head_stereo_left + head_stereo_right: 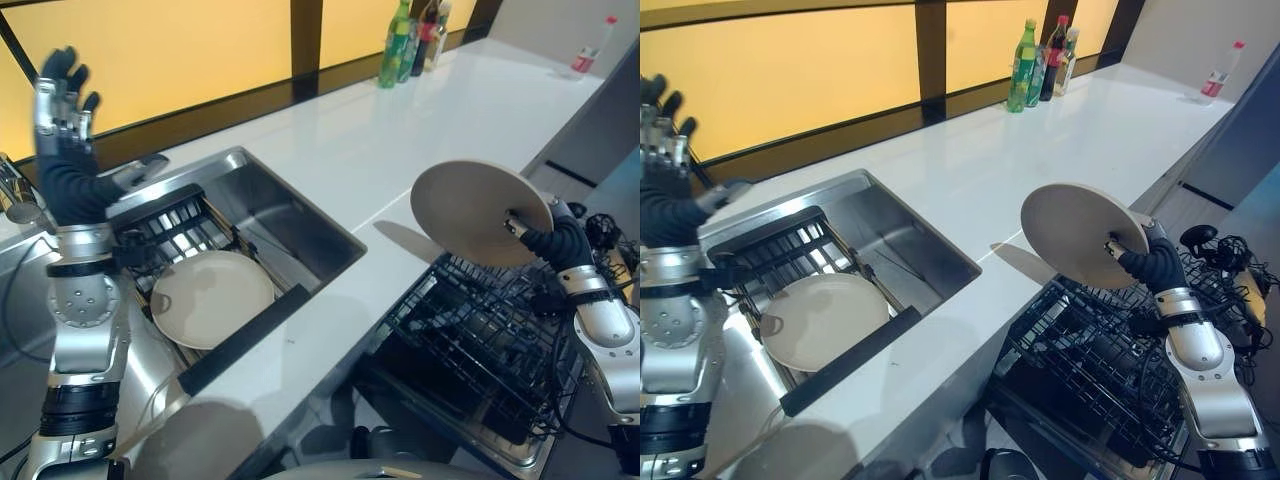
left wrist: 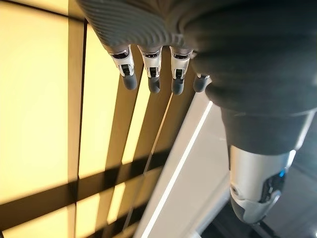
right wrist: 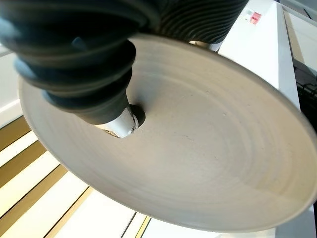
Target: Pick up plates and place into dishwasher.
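My right hand (image 1: 1148, 258) pinches a round beige plate (image 1: 478, 210) by its rim, thumb (image 3: 119, 121) on the face turned to me, and holds it tilted on edge above the open dishwasher's black wire rack (image 1: 480, 345). A second beige plate (image 1: 212, 297) lies flat on a dark drainer in the steel sink (image 1: 290, 215). Raised high over the sink's left side, my left hand (image 1: 62, 100) has straight fingers (image 2: 151, 74) and holds nothing.
A white counter (image 1: 430, 120) runs from the sink to the far right. Several bottles (image 1: 410, 40) stand at its back by the yellow wall, and one small bottle (image 1: 590, 48) at the far right. A faucet (image 1: 20, 195) sits left of the sink.
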`<state>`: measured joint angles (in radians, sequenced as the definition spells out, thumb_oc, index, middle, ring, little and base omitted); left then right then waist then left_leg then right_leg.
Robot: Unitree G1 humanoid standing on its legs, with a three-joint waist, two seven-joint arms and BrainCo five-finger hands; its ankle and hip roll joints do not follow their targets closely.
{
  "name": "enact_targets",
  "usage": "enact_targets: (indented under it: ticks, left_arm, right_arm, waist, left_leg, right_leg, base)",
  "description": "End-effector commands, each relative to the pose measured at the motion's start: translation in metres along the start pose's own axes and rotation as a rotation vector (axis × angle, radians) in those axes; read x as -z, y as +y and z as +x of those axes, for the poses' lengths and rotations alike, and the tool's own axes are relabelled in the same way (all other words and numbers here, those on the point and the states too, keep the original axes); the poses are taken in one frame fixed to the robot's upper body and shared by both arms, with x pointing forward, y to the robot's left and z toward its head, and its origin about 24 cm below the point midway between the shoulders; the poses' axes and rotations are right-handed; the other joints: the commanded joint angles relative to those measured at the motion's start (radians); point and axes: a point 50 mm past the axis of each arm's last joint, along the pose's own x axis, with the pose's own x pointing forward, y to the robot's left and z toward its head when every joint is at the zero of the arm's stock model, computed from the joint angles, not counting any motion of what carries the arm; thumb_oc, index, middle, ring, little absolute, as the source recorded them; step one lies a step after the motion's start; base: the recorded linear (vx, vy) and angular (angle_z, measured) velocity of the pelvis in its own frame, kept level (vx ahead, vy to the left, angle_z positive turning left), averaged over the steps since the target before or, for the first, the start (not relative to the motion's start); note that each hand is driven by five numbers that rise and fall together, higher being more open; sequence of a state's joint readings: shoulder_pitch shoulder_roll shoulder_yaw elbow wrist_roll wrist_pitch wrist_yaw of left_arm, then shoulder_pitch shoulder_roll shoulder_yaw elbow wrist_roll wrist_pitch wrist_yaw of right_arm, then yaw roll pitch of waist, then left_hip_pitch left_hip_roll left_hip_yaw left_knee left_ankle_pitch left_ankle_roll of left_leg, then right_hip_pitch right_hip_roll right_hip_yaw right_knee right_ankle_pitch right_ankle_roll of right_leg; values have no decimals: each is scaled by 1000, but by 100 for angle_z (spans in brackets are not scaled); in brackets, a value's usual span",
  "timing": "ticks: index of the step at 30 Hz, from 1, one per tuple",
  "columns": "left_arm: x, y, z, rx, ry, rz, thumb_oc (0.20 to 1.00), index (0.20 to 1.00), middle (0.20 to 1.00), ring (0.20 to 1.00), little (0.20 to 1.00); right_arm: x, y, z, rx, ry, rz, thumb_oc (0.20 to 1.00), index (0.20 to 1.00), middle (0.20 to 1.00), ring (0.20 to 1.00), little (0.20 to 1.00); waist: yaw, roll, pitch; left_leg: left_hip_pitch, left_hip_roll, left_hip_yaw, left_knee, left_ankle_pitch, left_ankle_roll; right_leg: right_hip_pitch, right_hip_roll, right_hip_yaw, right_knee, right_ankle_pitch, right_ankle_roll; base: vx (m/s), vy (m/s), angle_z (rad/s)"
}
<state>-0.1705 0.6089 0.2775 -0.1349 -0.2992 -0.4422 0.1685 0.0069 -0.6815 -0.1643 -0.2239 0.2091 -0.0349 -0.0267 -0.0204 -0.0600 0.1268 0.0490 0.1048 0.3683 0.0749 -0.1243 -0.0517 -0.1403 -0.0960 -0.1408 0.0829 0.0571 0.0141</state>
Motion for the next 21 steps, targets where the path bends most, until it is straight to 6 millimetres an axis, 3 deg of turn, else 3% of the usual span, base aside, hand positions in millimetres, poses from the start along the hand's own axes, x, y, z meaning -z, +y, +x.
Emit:
enact_targets:
  ticks: [1,11,16,21]
  left_arm:
    - [-8,12,7,-6,-50,30,1000,1000,1000,1000,1000]
    - [-4,11,1,-5,-37,4,1000,1000,1000,1000,1000]
    - [-3,18,-3,-34,-38,-7,1000,1000,1000,1000,1000]
    - [1,13,-3,-24,-28,-14,1000,1000,1000,1000,1000]
  right_arm:
    - [-11,-17,3,92,-79,-48,200,200,200,200,200]
    - [27,-51,-7,147,177,-206,200,200,200,200,200]
    - [46,-47,-14,29,300,-215,200,200,200,200,200]
    - [62,-33,-17,-146,388,-162,200,200,200,200,200]
  waist:
    - [-20,2,-71]
    - [-72,29,-72]
    - [-90,40,-76]
    - [-98,46,-83]
  left_leg:
    - [-132,18,-15,2,123,10]
    - [-138,100,-43,12,146,-55]
    - [-131,118,-33,9,155,-70]
    - [-122,126,-26,-2,163,-81]
  right_leg:
    - [239,-39,-45,46,-176,113]
    - [208,8,-14,-12,-153,67]
    - [193,7,-10,-23,-140,65]
    - [185,6,-7,-26,-140,67]
  base:
    - [-136,-202,-85]
    - [-154,-92,-13]
    - [-92,4,-2]
    - [-24,17,1]
